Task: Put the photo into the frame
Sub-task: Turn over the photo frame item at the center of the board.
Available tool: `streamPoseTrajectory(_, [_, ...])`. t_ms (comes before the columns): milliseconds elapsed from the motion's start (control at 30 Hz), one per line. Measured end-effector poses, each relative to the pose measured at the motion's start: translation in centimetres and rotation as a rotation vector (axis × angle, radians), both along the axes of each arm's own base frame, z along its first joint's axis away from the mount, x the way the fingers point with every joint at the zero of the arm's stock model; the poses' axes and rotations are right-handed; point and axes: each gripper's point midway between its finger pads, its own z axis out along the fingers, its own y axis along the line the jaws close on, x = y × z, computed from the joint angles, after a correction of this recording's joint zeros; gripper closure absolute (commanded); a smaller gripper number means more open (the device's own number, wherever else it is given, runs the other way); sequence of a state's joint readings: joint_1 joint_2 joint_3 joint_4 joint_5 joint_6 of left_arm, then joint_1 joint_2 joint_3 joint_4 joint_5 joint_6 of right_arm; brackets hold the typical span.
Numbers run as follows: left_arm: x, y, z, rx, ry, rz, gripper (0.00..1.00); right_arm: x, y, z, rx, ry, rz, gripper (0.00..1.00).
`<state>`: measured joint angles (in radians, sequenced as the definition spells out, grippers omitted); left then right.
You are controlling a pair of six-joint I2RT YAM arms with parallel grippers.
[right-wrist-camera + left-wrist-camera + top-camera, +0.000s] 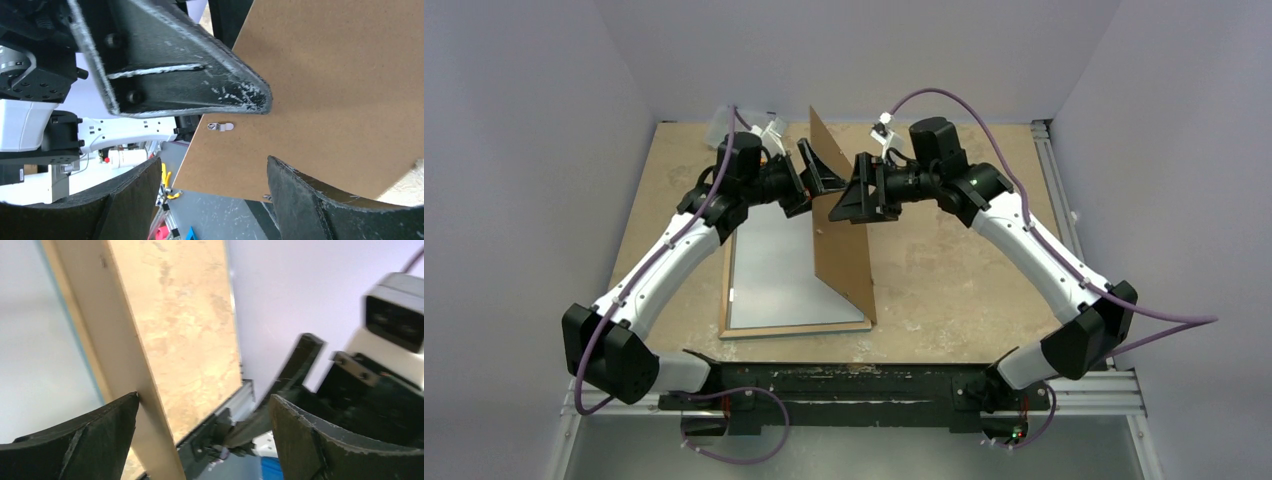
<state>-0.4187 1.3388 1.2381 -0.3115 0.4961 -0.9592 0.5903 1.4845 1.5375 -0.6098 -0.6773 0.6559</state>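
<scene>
The table is bare tan chipboard, scuffed pale in patches. Plain grey-lilac walls close it in on three sides, and a metal rail runs along its right edge. The frame lies flat left of centre, light wood side up, with its long axis running from the bottom of the picture towards the top and leaning slightly right. A pale, plain sheet fills its opening, as far as can be told the photo lying face down. Along the frame's right side a brown backing board stands on its long edge, tilted, running from the lower centre up to the upper centre. A small metal clip shows on its face. Both arms meet at the upper part of the board. The left gripper has its fingers spread wide with the board's edge between them. The right gripper also has its fingers apart, facing the board. I cannot tell whether either one touches the board.
</scene>
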Motion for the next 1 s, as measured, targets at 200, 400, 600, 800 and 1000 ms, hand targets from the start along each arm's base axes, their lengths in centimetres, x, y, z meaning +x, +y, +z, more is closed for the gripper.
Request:
streamPoseTrajectory(200, [0.3,1.3,-3.4,0.092,0.092,0.037,0.36,0.7,-0.7,-0.4,-0.034,-0.02,-0.043,0.26])
streamPoseTrajectory(400, [0.1,3.6,-7.6,0.204,0.187,0.099,0.68,2.1,-2.6,-1.8,-0.085,-0.02,-0.119,0.26])
streamPoseTrajectory(600, [0.1,4.8,-9.2,0.248,0.212,0.122,1.0,4.1,-8.2,-6.2,-0.114,0.067,-0.259,0.18])
streamPoseTrajectory(800, [0.2,4.8,-9.6,0.202,0.206,0.12,1.0,5.2,-13.3,-9.6,-0.148,0.122,-0.372,0.04])
streamPoseTrajectory(1000, [-0.5,6.0,-8.3,0.116,0.169,0.125,1.0,5.7,-16.5,-11.3,-0.138,0.125,-0.412,0.03])
